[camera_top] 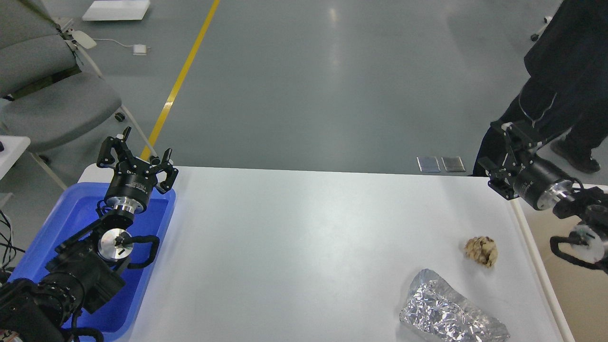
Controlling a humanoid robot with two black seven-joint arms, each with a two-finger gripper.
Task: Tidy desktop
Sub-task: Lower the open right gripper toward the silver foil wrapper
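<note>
The white desktop point(304, 237) fills the lower middle of the head view. A crumpled brown paper ball point(481, 251) lies near its right edge, and a crumpled wad of silver foil point(446, 313) lies at the front right. My left gripper point(137, 157) is open and empty, held above the far end of the blue tray point(61, 223). My right gripper point(499, 151) is open and empty, raised over the desktop's far right corner. It is well above and behind the paper ball.
A cream-white bin point(537, 259) stands against the desktop's right edge, under my right arm. A person in dark clothes point(565, 71) stands just behind my right gripper. A grey chair point(52, 99) is at the far left.
</note>
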